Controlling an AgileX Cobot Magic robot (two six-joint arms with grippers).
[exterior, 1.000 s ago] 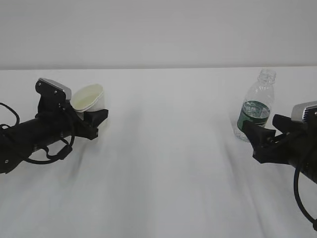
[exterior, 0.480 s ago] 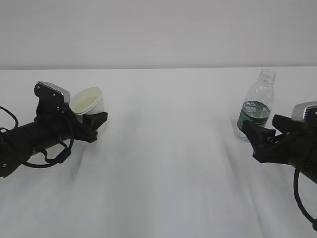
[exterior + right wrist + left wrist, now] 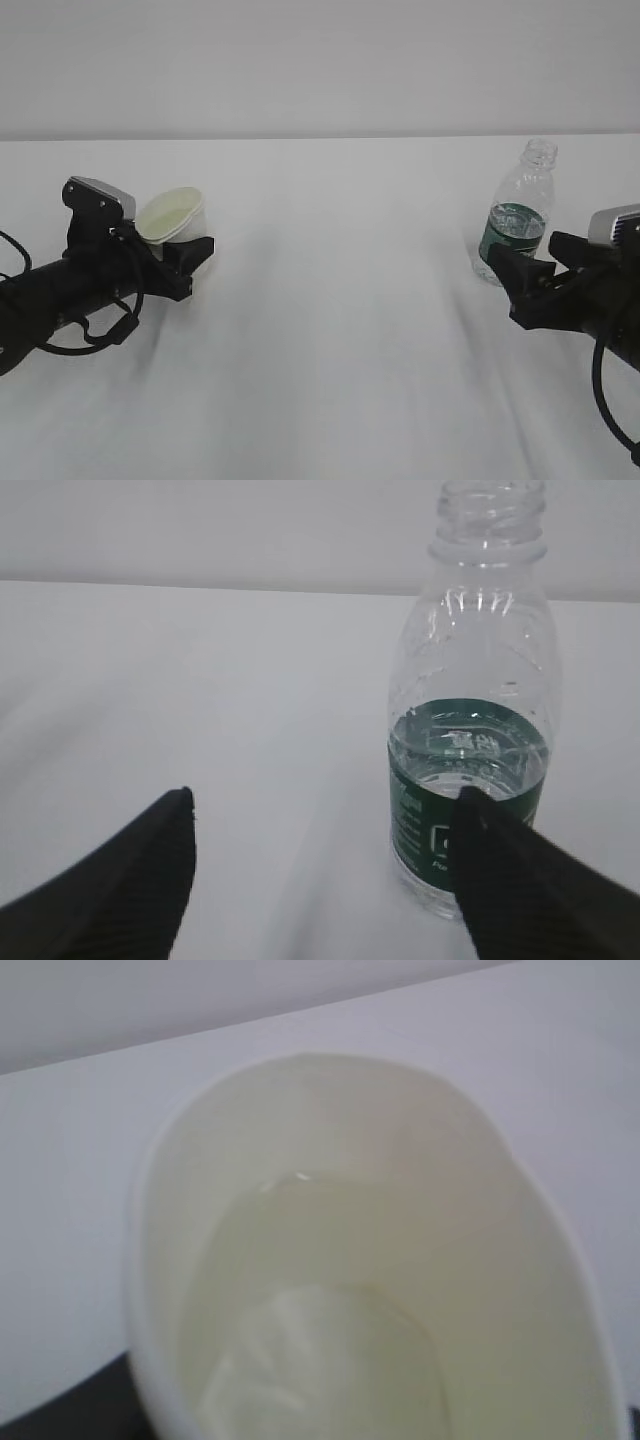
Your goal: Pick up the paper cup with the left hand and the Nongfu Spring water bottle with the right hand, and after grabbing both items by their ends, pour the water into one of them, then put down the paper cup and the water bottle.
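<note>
The left hand (image 3: 178, 262) lies low over the white table (image 3: 340, 330), and its gripper is clenched around the paper cup (image 3: 172, 216). The cup sits between the black fingers (image 3: 192, 248) with its body down in the gripper and its rolled rim standing above them, tilted so the cream inside faces up and back toward the grey block (image 3: 98, 198) at the wrist. In the left wrist view the cup fills almost everything ahead of the gripper, and a shallow pool of the water (image 3: 320, 1310) lies in its bottom, clear and faintly yellowish against the lining; the fingers themselves hardly show there.

The right hand (image 3: 524, 270) is released: its gripper stands wide apart and grasps nothing. The Nongfu Spring water bottle (image 3: 515, 215) stands upright on the table just ahead of this gripper, uncapped, with its dark green label low on the ribbed body. In the right wrist view the bottle (image 3: 470, 710) rises directly in front of the right-side finger (image 3: 520, 880), whose tip overlaps the label; whether it touches the plastic I cannot tell. The other finger (image 3: 130, 880) is well apart from the bottle, with bare table between them. Water reaches about the top edge of the label inside the bottle
</note>
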